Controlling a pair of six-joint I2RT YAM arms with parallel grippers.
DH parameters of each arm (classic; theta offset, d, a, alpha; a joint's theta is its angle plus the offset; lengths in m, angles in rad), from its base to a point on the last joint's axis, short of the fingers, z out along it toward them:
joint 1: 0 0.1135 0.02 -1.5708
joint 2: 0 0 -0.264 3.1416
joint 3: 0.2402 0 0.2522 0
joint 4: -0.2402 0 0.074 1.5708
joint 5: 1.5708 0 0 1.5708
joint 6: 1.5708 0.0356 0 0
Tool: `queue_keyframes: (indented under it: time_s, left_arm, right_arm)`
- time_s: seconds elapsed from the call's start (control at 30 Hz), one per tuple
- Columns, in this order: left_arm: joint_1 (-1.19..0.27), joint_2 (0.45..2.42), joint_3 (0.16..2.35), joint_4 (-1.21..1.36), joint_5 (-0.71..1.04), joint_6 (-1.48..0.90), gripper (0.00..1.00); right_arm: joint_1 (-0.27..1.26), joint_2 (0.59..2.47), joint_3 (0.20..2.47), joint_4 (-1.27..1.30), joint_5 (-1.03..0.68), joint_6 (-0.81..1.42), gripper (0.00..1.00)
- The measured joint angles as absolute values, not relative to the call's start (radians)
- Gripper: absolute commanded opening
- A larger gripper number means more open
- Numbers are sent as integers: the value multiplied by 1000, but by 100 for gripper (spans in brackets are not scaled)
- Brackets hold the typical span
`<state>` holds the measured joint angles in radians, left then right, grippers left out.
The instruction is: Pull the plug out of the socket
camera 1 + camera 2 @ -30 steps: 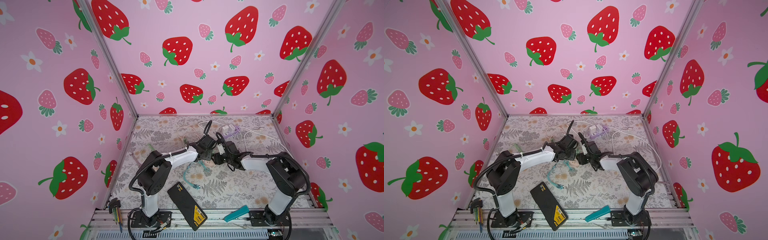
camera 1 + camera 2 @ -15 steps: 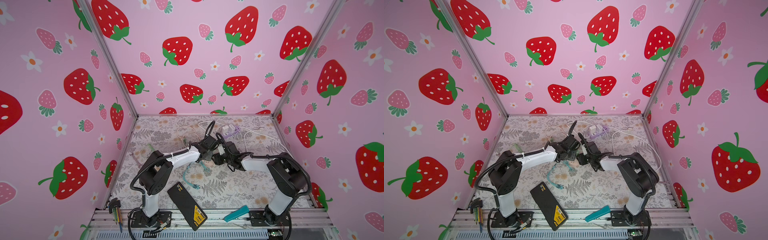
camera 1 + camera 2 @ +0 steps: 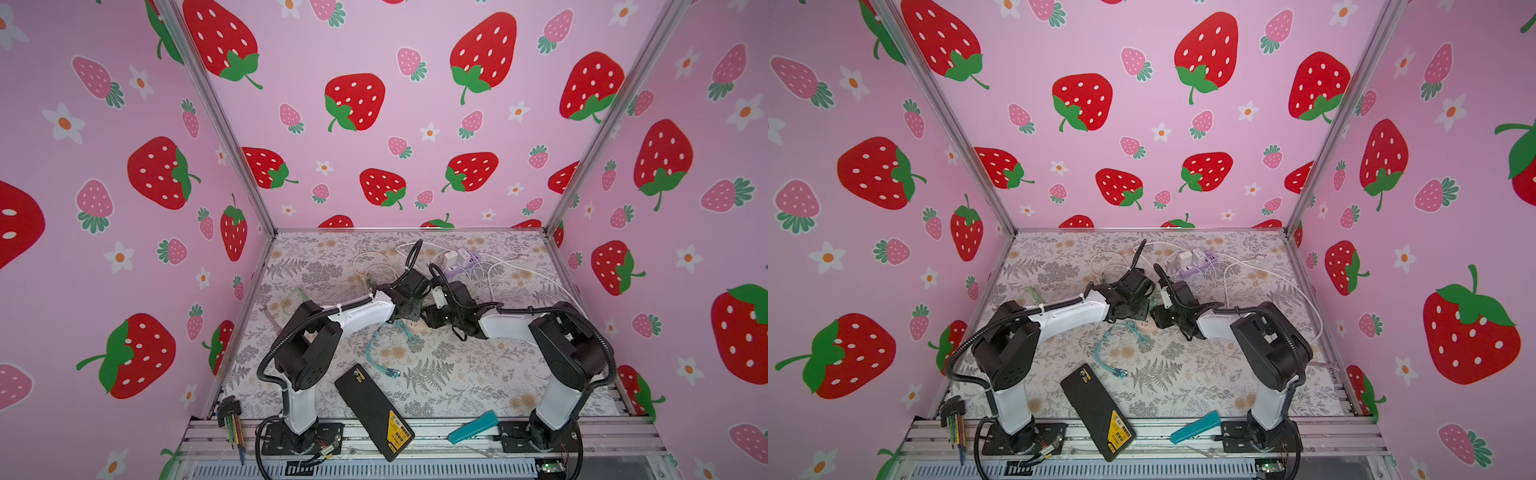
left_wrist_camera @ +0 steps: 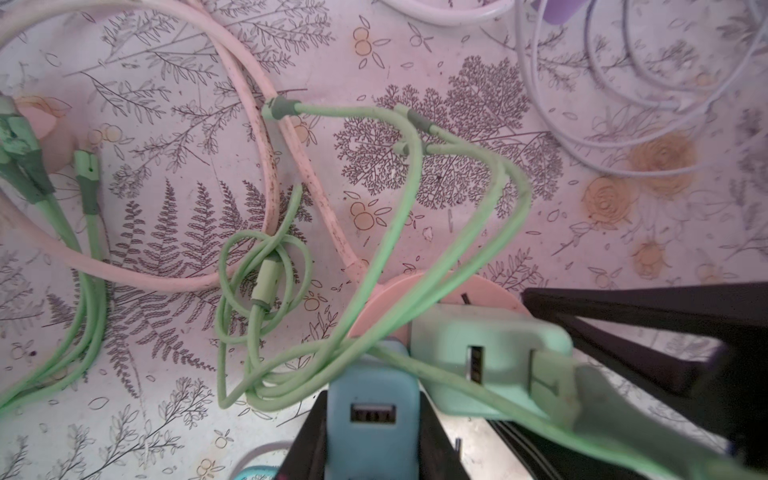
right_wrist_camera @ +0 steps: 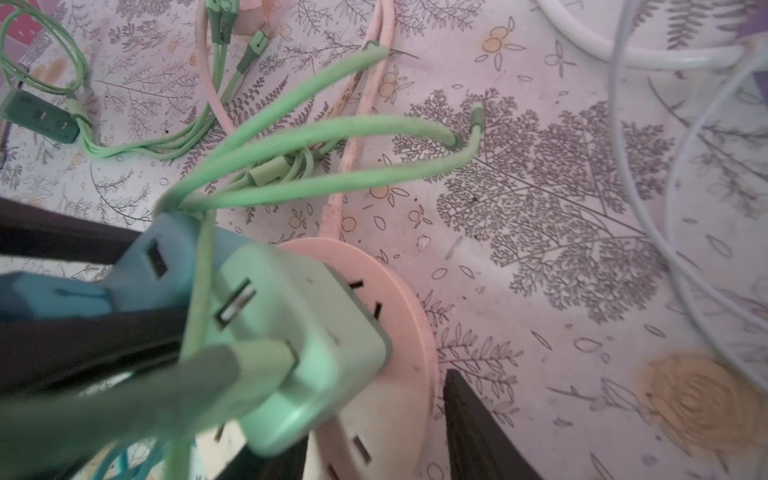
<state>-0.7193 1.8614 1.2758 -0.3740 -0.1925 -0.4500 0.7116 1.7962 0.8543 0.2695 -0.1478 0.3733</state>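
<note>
mint plug (image 5: 299,328) stands upright on pink socket (image 5: 409,332), usb face up.

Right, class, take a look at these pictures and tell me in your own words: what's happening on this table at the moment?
Two robot arms meet over a pink round socket, which carries two plugs side by side. The left hand is shut on the blue plug. The right hand has its fingers either side of the mint-green plug, with a gap on one side, so it is not gripping yet. Both plugs look seated in the socket; neither is out.
</note>
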Motion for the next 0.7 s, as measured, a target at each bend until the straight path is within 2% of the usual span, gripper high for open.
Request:
queue_keyframes:
  time_s: [0.4, 0.7]
  left_arm:
    - [-674, 1826, 1219, -312, -111, -468, 9]
    - [-740, 1880, 1306, -419, -276, -455, 8]
  right_arm:
    - [709, 1803, 857, 281, -165, 369, 46]
    - [709, 1806, 859, 283, -180, 368, 43]
